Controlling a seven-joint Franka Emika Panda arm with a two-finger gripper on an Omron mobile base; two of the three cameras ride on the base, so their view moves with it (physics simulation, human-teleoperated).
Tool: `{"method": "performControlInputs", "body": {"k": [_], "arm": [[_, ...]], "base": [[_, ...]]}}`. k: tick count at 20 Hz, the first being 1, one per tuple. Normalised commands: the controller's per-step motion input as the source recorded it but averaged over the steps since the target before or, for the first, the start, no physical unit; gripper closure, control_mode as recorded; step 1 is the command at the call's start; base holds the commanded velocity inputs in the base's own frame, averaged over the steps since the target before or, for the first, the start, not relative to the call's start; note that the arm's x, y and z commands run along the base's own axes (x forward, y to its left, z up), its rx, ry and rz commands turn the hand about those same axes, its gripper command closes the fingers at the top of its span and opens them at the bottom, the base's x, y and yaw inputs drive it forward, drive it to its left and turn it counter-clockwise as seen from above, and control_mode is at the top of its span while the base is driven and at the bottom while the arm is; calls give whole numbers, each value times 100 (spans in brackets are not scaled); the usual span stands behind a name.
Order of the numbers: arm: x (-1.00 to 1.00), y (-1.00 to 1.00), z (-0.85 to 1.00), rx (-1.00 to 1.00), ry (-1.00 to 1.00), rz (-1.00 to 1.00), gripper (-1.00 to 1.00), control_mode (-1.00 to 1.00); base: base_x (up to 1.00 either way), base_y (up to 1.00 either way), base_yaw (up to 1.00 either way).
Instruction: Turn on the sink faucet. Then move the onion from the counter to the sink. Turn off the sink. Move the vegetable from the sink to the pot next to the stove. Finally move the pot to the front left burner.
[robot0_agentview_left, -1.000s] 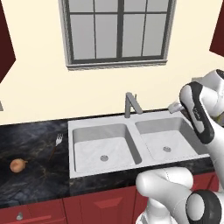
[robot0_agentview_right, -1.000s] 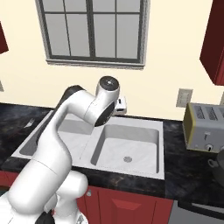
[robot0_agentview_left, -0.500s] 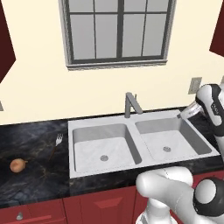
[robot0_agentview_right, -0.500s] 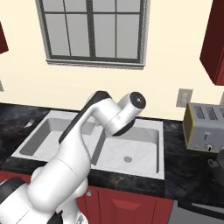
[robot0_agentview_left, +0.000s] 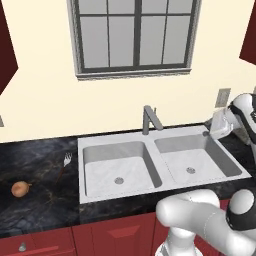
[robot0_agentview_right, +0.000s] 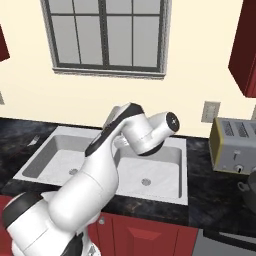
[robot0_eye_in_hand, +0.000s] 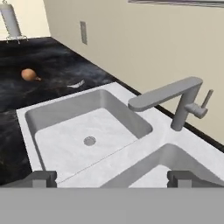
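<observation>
So far nothing is done: our glossy black marble tabletop (robot0_agentview_left: 45, 200) still carries the small tan-orange onion (robot0_agentview_left: 20, 188) at nine o'clock of the dry pale grey sink (robot0_agentview_left: 120, 170); grey metal faucet (robot0_eye_in_hand: 175, 103) untouched, jaws released.

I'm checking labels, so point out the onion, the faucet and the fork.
onion (robot0_agentview_left: 20, 188), left base view, middle of its round body.
faucet (robot0_eye_in_hand: 180, 111), hand view, upright post.
fork (robot0_agentview_left: 66, 160), left base view, its tines.
</observation>
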Motion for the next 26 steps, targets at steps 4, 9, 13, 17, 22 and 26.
{"method": "performControlInputs", "body": {"k": [4,9,13,17,22,26], "arm": [[34,22,-1,2,-19,23,-100,-100],[40,27,-1,5,-15,16,-100,-100],[47,22,0,7,-8,7,-100,-100],[45,13,0,5,-1,3,-100,-100],[38,4,-7,4,0,3,-100,-100],[30,3,-12,4,0,5,-100,-100]], "base": [[0,0,0],[0,0,0],[0,0,0],[0,0,0],[0,0,0],[0,0,0]]}}
